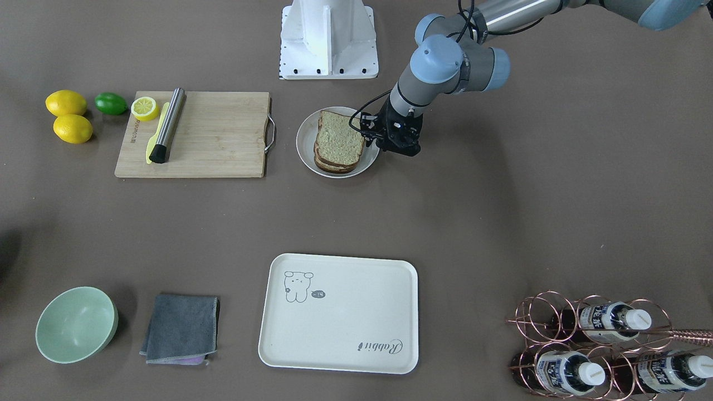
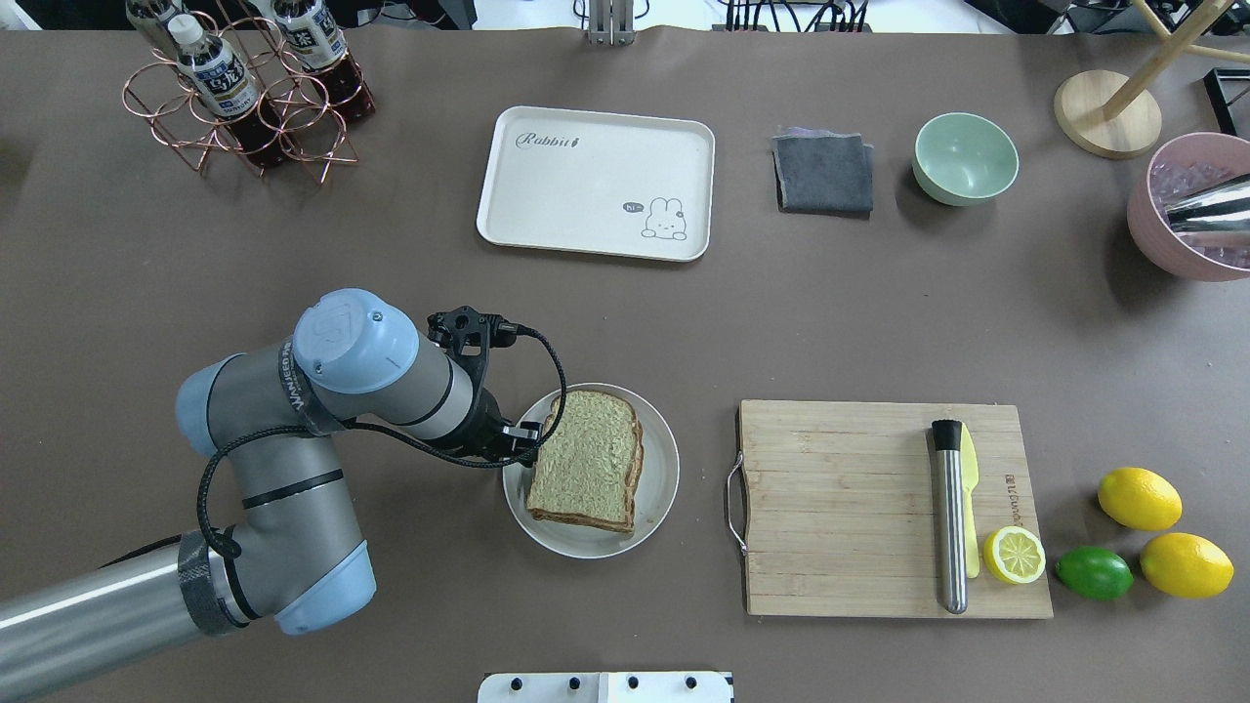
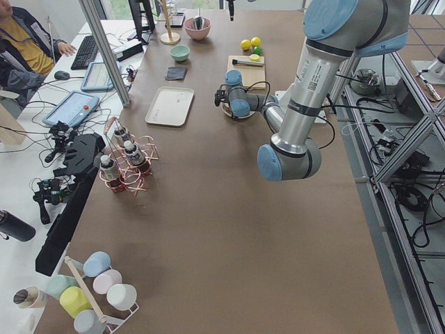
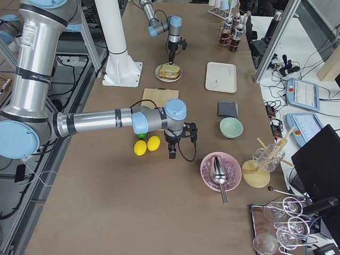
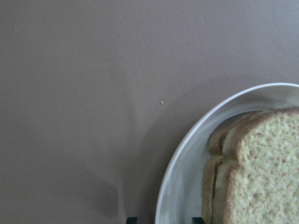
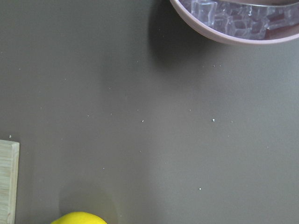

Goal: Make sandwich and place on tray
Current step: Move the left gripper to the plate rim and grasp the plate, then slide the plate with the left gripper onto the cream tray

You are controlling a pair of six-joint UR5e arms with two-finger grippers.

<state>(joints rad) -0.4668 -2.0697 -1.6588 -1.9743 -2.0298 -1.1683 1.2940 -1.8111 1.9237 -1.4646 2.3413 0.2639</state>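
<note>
Brown table in a lab of desks and screens: tray lies far centre, sandwich nearer on a plate, well apart. Left gripper, jaws parted, at the plate's left rim; right gripper jaws cannot be told.

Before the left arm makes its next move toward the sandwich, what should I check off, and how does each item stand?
1. Sandwich stacked on the white plate: ok.
2. Filling inside: cannot tell, only bread shows.
3. Left tool open: ok, fingertips apart in the wrist view.
4. Tool around the sandwich: not ok, it straddles the plate's rim beside the bread.
5. Tray bare for landing: ok.
6. Right tool clear of the path: ok, far off by the lemons; open or shut: cannot tell.
</note>
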